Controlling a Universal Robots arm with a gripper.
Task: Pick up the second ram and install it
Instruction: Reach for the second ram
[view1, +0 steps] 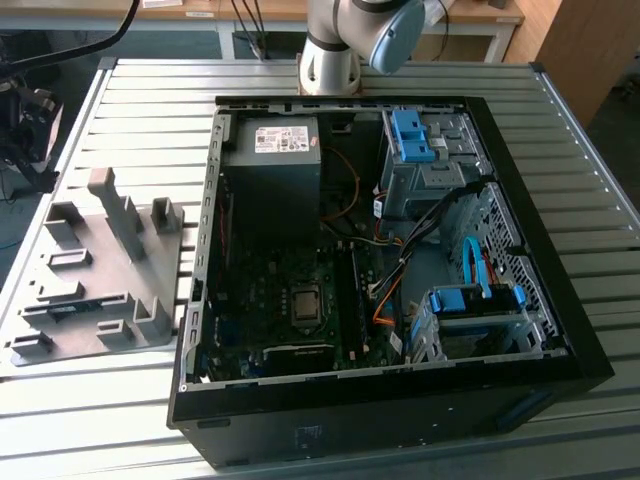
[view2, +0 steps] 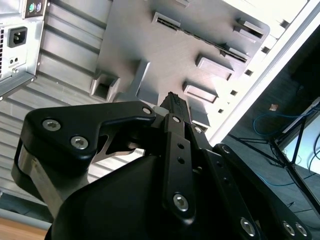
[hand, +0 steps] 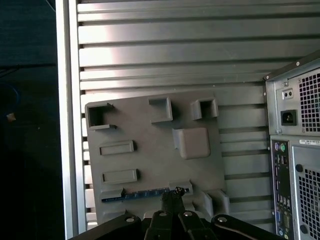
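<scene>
The second ram (hand: 145, 193) is a thin blue-green strip standing on edge in a long slot of the grey fixture plate (hand: 150, 150). In the exterior view the ram (view1: 72, 309) sits in that fixture (view1: 100, 270), on the table to the exterior view's left of the computer case. My gripper (hand: 173, 198) hangs above the fixture, its dark fingertips over one end of the strip and apart from it. In the second wrist view the gripper (view2: 174, 101) has its fingers pressed together with nothing between them.
An open black computer case (view1: 520, 260) lies on the slatted metal table (view1: 140, 90), with the motherboard (view1: 290, 300), power supply (view1: 270, 160) and blue drive brackets (view1: 410, 135) inside. The fixture carries several raised blocks and pockets. The arm's base (view1: 330, 60) stands behind the case.
</scene>
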